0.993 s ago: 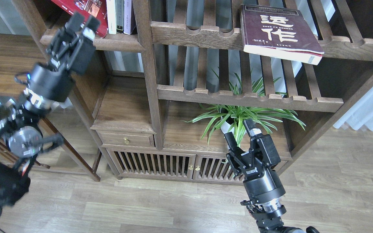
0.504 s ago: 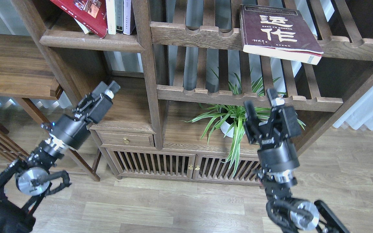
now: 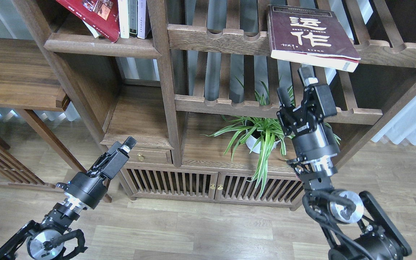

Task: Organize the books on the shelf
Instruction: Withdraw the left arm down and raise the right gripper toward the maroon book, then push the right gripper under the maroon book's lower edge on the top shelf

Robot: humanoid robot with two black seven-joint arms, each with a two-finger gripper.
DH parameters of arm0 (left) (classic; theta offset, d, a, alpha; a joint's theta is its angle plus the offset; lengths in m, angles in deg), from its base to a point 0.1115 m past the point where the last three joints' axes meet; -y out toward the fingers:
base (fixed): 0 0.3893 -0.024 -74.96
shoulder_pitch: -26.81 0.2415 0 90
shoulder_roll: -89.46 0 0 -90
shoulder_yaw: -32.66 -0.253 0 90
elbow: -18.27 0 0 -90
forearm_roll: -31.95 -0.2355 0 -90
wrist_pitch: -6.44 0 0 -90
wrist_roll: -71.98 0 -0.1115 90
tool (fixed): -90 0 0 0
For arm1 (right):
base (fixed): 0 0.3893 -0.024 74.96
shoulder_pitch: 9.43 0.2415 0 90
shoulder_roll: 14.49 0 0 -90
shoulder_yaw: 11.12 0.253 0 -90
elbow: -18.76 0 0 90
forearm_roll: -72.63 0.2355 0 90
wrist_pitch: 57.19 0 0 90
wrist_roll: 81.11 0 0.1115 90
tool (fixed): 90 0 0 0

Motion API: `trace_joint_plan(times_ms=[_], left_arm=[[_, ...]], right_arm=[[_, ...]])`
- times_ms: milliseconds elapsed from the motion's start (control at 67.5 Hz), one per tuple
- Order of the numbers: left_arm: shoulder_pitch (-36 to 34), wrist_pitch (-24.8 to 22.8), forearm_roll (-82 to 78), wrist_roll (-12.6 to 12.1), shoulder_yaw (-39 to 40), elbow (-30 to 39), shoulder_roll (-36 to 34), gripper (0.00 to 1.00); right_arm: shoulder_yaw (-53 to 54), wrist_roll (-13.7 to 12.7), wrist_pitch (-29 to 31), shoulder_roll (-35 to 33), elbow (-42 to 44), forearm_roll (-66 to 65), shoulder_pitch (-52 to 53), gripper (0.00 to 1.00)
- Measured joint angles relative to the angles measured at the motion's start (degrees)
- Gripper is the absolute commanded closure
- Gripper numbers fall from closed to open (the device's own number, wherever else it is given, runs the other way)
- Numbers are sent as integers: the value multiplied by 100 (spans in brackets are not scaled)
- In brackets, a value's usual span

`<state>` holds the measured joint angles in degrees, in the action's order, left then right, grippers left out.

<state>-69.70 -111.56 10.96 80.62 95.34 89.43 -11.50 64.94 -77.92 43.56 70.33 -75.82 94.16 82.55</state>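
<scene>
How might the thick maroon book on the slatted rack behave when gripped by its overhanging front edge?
The maroon book looks thick, so probably heavy. Its paper cover may flex. Overhanging the slatted rack, it could tip forward if pulled.

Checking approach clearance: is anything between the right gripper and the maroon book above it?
In the head view, no object lies between them. The right gripper, fingers apart and empty, sits just under the maroon book; only rack slats show behind.
</scene>
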Motion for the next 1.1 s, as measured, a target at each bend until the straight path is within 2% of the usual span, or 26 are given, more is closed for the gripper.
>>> trace_joint_plan(times_ms=[163, 311, 400, 682, 800, 815, 978, 1096], left_arm=[[-93, 0, 5, -72, 55, 88, 267, 1], [-350, 0, 4, -542, 108, 128, 603, 1], [-434, 0, 4, -700, 124, 156, 742, 2], [-491, 0, 7, -750, 139, 258, 856, 4], [-518, 0, 7, -751, 139, 272, 876, 4], [-522, 0, 7, -751, 139, 273, 888, 4], [-526, 0, 0, -751, 140, 274, 899, 4], [-497, 0, -1, -751, 145, 260, 895, 4]], right_arm=[[218, 3, -213, -5, -14, 132, 170, 6], [271, 4, -247, -17, -27, 149, 193, 6], [277, 6, -257, -18, -32, 150, 224, 6], [274, 6, -517, -10, -35, 150, 414, 6], [274, 2, -872, -9, -33, 154, 587, 5], [274, 0, -1065, -9, -26, 157, 672, 5], [302, -2, -1707, -11, -14, 170, 846, 5], [327, -2, -1965, 8, -14, 189, 953, 5]])
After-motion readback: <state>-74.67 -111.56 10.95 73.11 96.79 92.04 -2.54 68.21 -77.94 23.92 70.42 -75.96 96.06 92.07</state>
